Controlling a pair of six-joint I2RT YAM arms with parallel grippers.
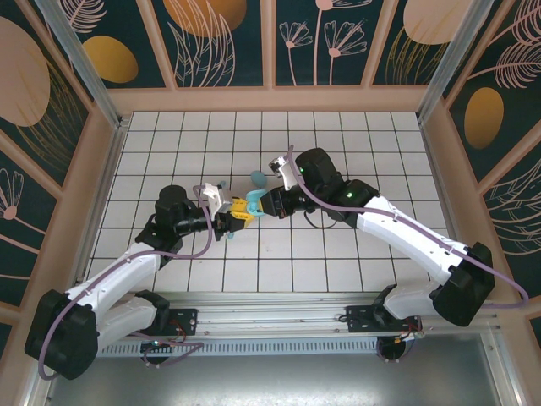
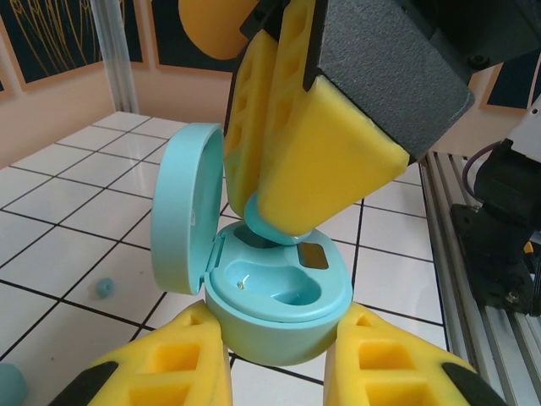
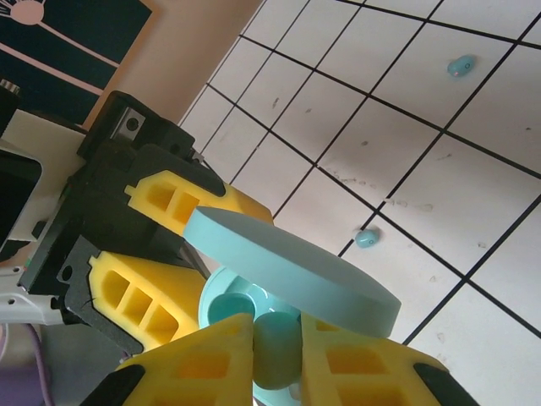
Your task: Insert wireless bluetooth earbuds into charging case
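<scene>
A white tiled table [image 1: 338, 254] with dark grid lines sits inside an enclosure of floral wall panels [image 1: 211, 34]. Over its middle, the left arm [image 1: 118, 275] and the right arm [image 1: 406, 233] meet head to head. The left gripper [image 2: 279, 347] has its yellow foam fingers clamped on the sides of the light-blue charging case [image 2: 254, 326], whose lid [image 2: 182, 207] stands hinged open. The right gripper [image 3: 277, 334], angled down from above, pinches one held earbud [image 2: 270, 228] at the back rim of the case, just over the moulded wells [image 2: 287, 292]. A loose earbud [image 3: 366, 239] lies on the tiles nearby, and a farther earbud [image 3: 461, 65] lies well apart from it. The step in hand looks like seating the held earbud. Doing it well probably means keeping the case steady and turning the bud to match its well. The bulky fingers should stay off the lid, and the pinch should loosen only once the bud is seated.
</scene>
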